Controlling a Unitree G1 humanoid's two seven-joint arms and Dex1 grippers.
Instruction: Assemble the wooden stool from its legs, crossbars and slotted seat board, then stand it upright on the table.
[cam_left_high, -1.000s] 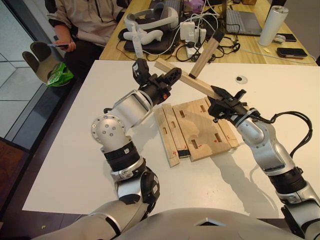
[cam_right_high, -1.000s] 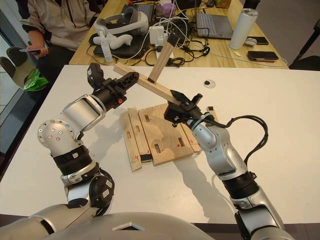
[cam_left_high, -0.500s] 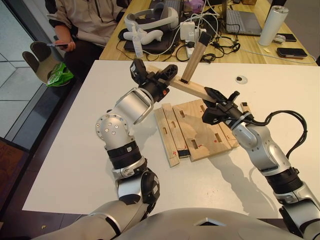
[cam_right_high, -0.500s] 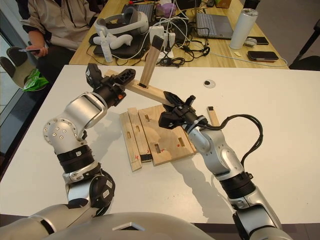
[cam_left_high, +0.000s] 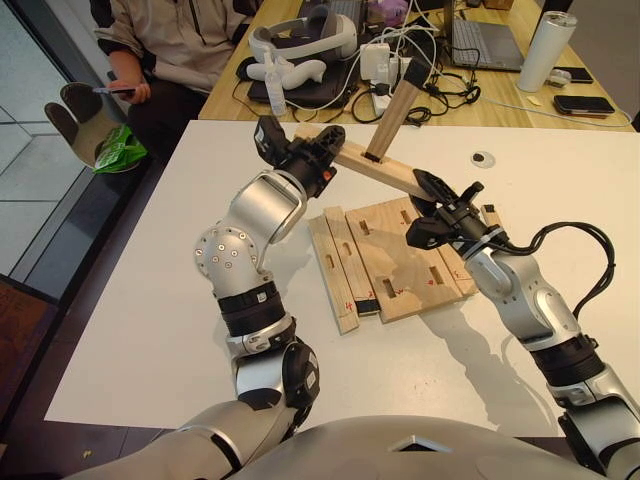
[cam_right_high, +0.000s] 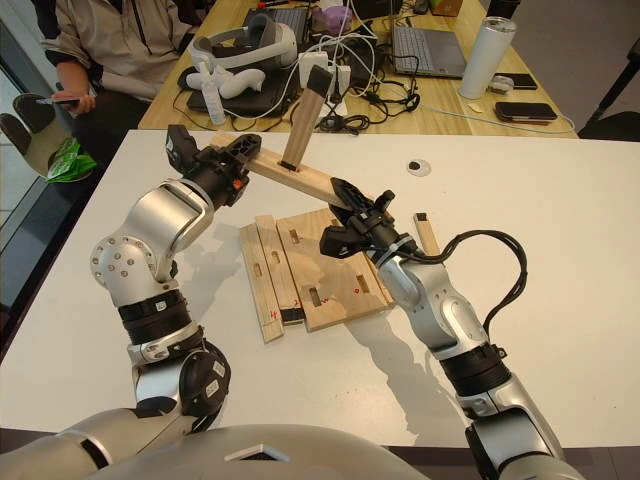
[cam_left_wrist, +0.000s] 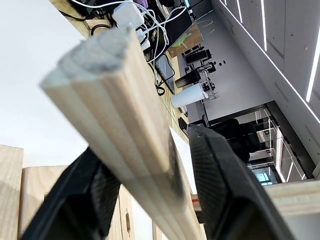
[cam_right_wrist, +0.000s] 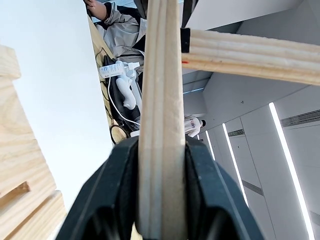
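A long wooden crossbar (cam_left_high: 375, 168) hangs in the air above the table, held at its right end. My left gripper (cam_left_high: 322, 152) is closing on its far-left end, my right gripper (cam_left_high: 432, 190) is shut on its near-right end. A wooden leg with a dark tip (cam_left_high: 391, 113) sticks up through the crossbar's slot. The left wrist view shows the crossbar (cam_left_wrist: 120, 130) between dark fingers (cam_left_wrist: 220, 180). In the right wrist view the crossbar (cam_right_wrist: 160, 125) is clamped edge-on. The slotted seat board (cam_left_high: 405, 260) lies flat below, with loose slats (cam_left_high: 335, 265) beside it.
A small black disc (cam_left_high: 484, 158) lies on the white table (cam_left_high: 150, 300) at the far right. Behind stands a wooden desk (cam_left_high: 470, 95) with cables, a headset, a laptop and a white flask (cam_left_high: 546, 50). A seated person is at the back left.
The held crossbar with its leg shifted left and slightly down over the last second, both arms moving with it. The leg stands more upright than before.
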